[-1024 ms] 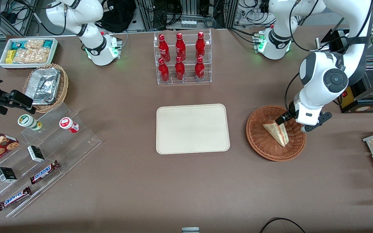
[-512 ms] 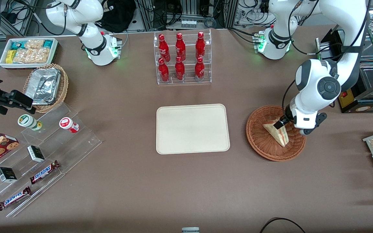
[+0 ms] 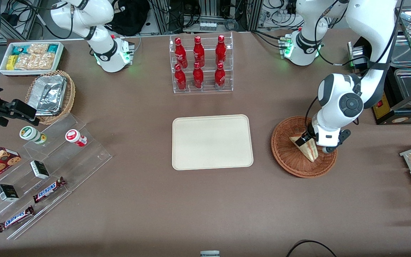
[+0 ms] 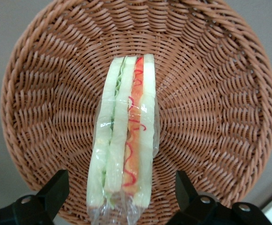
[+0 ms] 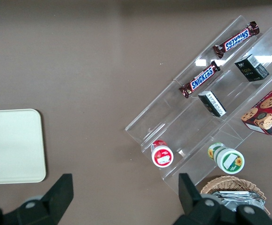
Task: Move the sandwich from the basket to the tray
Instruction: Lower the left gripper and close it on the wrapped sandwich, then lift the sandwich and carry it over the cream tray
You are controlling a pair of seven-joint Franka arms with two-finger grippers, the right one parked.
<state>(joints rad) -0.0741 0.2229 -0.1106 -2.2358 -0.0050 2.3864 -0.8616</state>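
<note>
The jaws stand spread wide, one finger (image 4: 54,190) on each flank of the sandwich (image 4: 124,140) and neither one touching it in the left wrist view; the gripper (image 4: 119,192) is above the basket (image 4: 210,93), over the wedge's wider end. In the front view the gripper (image 3: 310,141) sits over the part of the basket farther from the camera, with one dark finger (image 3: 302,138) showing over the sandwich's upper corner.

The sandwich (image 3: 308,149) lies in clear wrap on the woven floor of the basket, its cut edge up: pale bread, a green layer, an orange-red layer; its narrow tip points toward the front camera. The basket (image 3: 287,157) rests on the brown table (image 3: 205,207), toward the working arm's end.

Beside the basket, apart from it and nearer the table's middle, lies the tray (image 3: 212,142) — flat, cream, nothing on it. Farther from the camera than the tray stands a clear rack of red bottles (image 3: 200,64). Toward the parked arm's end sit stepped acrylic shelves (image 3: 48,171) with snack bars and small jars, a tan basket of foil containers (image 3: 50,94), and a white bin of snack packets (image 3: 30,57).
</note>
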